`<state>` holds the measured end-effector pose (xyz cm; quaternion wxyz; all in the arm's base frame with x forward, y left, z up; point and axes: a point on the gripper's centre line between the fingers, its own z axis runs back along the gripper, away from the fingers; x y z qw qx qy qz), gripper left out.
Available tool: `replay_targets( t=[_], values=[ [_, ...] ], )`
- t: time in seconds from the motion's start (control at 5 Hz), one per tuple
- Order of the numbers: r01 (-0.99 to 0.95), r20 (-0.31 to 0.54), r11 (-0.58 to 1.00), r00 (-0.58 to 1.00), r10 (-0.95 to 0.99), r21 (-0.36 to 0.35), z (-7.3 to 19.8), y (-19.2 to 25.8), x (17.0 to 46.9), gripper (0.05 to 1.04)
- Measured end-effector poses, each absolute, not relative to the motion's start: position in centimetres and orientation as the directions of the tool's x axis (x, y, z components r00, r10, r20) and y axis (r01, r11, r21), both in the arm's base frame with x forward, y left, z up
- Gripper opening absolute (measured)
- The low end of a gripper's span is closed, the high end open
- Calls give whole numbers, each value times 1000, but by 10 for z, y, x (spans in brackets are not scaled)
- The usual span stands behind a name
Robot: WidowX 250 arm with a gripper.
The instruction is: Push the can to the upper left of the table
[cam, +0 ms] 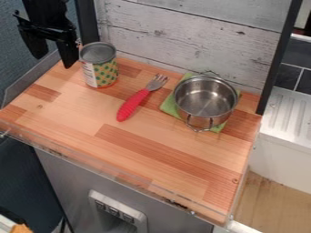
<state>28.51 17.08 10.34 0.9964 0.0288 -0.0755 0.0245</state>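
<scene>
Regarding the can point(99, 68): upright, in the upper left area of the bench point(79, 109), near the rear wall point(176, 36). Lid level, with no sign of tipping. In the right quarter for the task as worded, though short of the extreme corner, with a strip of bare wood visible to the left.

Regarding the gripper point(53, 61): over the same corner, at the can's left side. Jaws apart, open, with nothing in their grip; one half just beside the can, the other out towards the bench's left edge. Contact with the can: cannot tell.

Progress, as judged: push largely or wholly done. Upper left placement met on a plain reading. Left to do: at most a slight nudge further into the corner, if wanted, then withdrawal of the jaws clear of the can. For any such nudge, best to shift to the can's right side and push low, to avoid a topple or a knock against the wall.

Other items, not part of the task: fork point(129, 109), lying right of the can; pot point(205, 98), upright on a green cloth point(169, 107), well apart from the can. No need to disturb either.
</scene>
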Motion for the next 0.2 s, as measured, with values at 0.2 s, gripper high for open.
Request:
replay_targets(
  t=[0.2],
  values=[
    [-53,153,997,987,44,54,103,171,285,999]
  ],
)
